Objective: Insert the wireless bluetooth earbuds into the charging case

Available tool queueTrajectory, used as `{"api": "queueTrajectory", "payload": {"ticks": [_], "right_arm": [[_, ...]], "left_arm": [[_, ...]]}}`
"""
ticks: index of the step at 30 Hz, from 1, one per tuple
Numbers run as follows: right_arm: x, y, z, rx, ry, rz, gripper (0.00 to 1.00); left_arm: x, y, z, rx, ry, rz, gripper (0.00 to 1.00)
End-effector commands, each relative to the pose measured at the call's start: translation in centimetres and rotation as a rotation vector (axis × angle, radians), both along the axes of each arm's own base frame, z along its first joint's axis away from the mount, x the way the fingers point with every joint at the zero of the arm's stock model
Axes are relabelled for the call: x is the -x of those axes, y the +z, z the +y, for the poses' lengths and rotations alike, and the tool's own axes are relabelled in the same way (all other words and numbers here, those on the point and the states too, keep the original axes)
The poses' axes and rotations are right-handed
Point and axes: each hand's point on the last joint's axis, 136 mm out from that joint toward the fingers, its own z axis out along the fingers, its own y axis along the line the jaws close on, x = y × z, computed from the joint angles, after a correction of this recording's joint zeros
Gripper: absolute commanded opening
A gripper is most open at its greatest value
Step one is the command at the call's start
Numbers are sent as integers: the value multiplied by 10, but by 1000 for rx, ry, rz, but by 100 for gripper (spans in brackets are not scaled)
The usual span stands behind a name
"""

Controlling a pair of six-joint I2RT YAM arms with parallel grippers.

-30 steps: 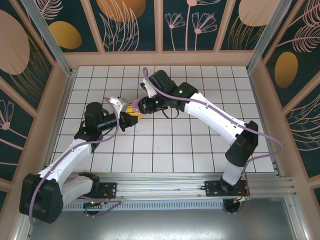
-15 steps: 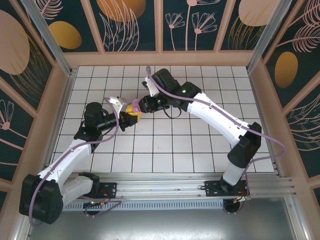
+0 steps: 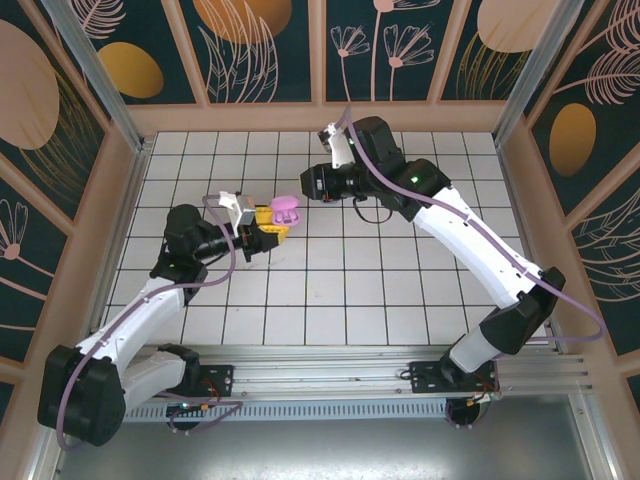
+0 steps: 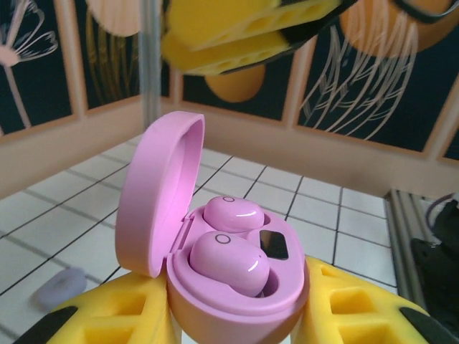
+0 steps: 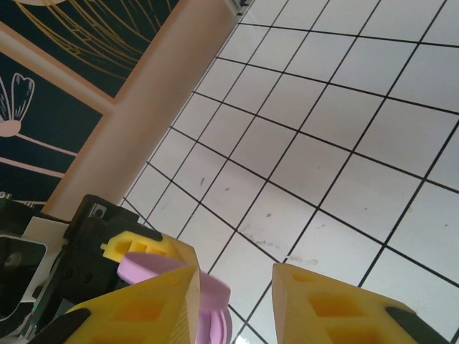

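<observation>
My left gripper (image 3: 268,223) is clamped on the pink charging case (image 3: 285,210), with its yellow fingers (image 4: 107,322) pressed against the case's sides. From above, the case sits at about 10 o'clock from the middle of the table (image 3: 400,290). Its lid (image 4: 154,193) stands open. Two pink earbuds lie seated in their wells, the near earbud (image 4: 229,261) with the far earbud (image 4: 233,213) at its 12 o'clock. In my left wrist view a small lavender blur shows at 8 o'clock of the case and apart from it. My right gripper (image 5: 235,279) hangs with its fingers spread and nothing between them. In the top view it is at about 1 o'clock of the case, near it but not touching.

The tabletop is a grid of white tiles with dark seams, faintly scuffed. Peach-framed wall panels (image 3: 260,50), dark teal with gold and pale plant drawings, close it in at 9, 12 and 3 o'clock. An aluminium rail (image 3: 330,365) runs along 6 o'clock.
</observation>
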Motion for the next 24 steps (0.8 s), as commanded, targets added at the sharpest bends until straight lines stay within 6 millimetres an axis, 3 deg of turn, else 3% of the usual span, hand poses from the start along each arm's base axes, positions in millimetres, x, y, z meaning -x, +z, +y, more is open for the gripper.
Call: {"api": "queueTrajectory", "payload": {"ticks": [1,8,14,24], "right_arm": [[-2,5,9,-47,31,7,32],[-3,5,8,-86,92,40,32],[14,-11,11,-75,173,113,31],[29,-4,-16,-148,99,75,34]], "left_arm": [[15,25,-10,53,-114,-88,0],[11,32,-21,49,-160,-102,0],[0,33,-22,53,-127,-89,0],[-15,29,-23,70,-74,-75,0]]}}
